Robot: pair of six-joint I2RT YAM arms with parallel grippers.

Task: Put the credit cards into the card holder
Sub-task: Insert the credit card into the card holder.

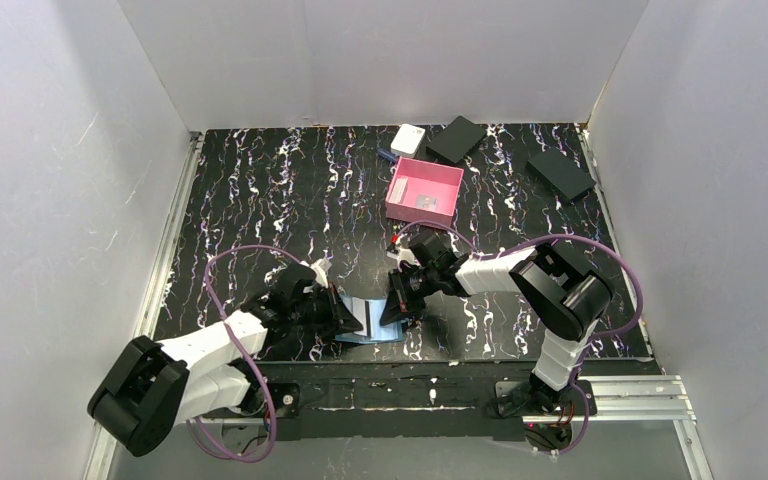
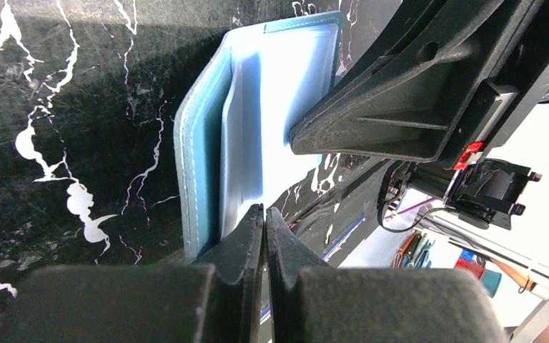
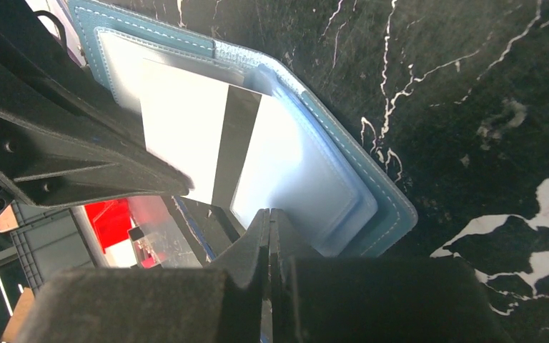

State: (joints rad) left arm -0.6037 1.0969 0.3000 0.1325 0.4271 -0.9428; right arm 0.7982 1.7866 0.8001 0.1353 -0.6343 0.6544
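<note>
Insertion is in hand, left tool (image 2: 265, 214) and right tool (image 3: 269, 218) shut at opposite sides of the card holder (image 3: 389, 207); the half-tucked credit card (image 3: 186, 128) should next be pushed home.

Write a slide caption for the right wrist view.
Shut right gripper at the edge of the open blue card holder, a striped credit card across its inside.

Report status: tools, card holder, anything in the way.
Left tool and right tool shut, tips at edges of the open card holder. One striped card partly in a pocket. Pink tray sits well behind, apart.
</note>
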